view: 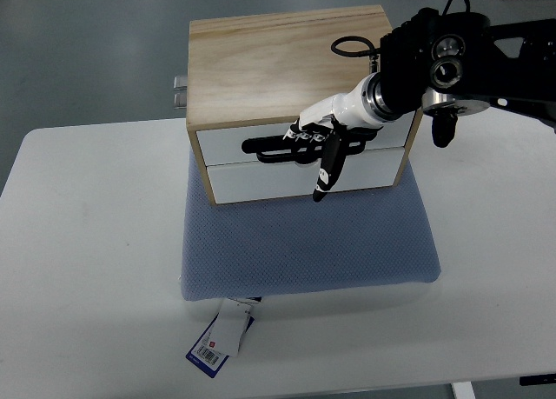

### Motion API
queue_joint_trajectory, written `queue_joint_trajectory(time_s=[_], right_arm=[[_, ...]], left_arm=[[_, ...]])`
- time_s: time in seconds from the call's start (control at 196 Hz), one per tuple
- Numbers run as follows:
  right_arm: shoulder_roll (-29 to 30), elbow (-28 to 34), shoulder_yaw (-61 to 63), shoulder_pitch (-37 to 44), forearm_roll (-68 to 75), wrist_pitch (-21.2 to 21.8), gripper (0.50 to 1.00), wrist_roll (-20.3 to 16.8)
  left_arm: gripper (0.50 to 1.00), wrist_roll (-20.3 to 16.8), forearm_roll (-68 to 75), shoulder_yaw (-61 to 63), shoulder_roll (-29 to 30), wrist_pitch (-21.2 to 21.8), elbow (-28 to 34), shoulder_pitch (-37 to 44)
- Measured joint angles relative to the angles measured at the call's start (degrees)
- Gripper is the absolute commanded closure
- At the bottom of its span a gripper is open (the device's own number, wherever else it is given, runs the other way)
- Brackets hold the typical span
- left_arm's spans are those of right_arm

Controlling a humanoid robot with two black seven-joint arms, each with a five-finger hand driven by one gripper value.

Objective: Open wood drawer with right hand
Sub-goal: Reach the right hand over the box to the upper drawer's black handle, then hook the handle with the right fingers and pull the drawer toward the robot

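Clearly the right hand (306,147) had reached the cabinet front: its arm came in from three o'clock, and the black fingers (276,143) lay stretched toward nine o'clock across the upper drawer (228,143), pressed at the dark handle slot (261,147), while one finger hung loose toward six o'clock over the lower drawer (261,180). Whether the fingers had truly hooked into the slot I could not tell; they looked extended rather than clenched, and nothing had been gripped for certain.

The small wood drawer chest (287,64) stood at about twelve o'clock on a blue foam pad (304,242), itself on the white table (87,269). Its long axis ran from nine to three o'clock, the white fronts facing six o'clock. Both drawers looked shut.

The risk, to my eye, was that the light chest would slide forward on the pad instead of the drawer coming out, or that shallowly hooked fingertips would slip free of the slot.
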Motion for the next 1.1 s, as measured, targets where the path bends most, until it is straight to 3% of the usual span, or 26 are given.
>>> queue_joint_trajectory(time_s=[0.143, 0.516, 1.099], right_arm=[[-0.10, -0.10, -0.11, -0.54, 0.02, 1.58, 0.560, 0.00], [-3.16, 3.64, 0.73, 0.60, 3.14, 11.09, 0.560, 0.00], [-11.40, 13.82, 0.85, 2.05, 7.71, 16.99, 0.560, 0.00]], left_arm=[[0.500, 0.00, 0.00, -0.01, 0.00, 0.00, 0.00, 0.01], [0.500, -0.02, -0.09, -0.01, 0.00, 0.00, 0.18, 0.01], [0.500, -0.07, -0.09, -0.01, 0.00, 0.28, 0.18, 0.06]])
